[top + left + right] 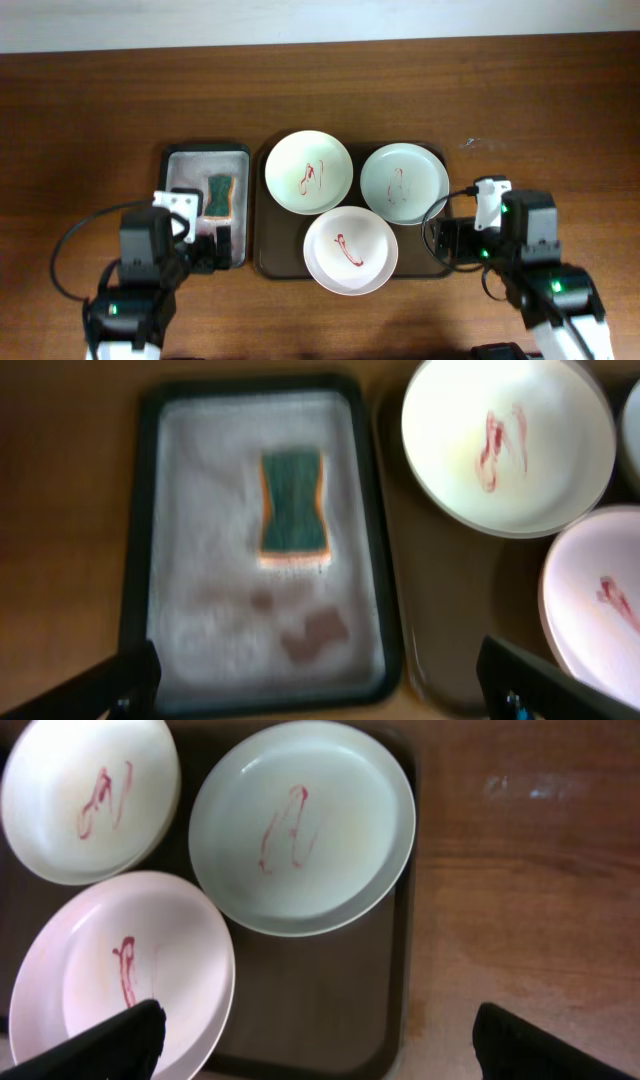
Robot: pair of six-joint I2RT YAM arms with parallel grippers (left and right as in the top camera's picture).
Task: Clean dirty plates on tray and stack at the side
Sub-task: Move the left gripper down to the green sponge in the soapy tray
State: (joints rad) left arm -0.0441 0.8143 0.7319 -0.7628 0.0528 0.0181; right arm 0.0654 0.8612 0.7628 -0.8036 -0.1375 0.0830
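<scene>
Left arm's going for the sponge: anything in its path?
Nothing visible. The sponge lies alone in the small tray, with the open left gripper over the tray's near end; only flat brown stains lie between.

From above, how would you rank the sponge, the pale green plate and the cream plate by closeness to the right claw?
From the right gripper:
1. Pale green plate, back right of the brown tray.
2. Cream plate, back left of that tray.
3. Sponge, in the small tray far left.
</scene>
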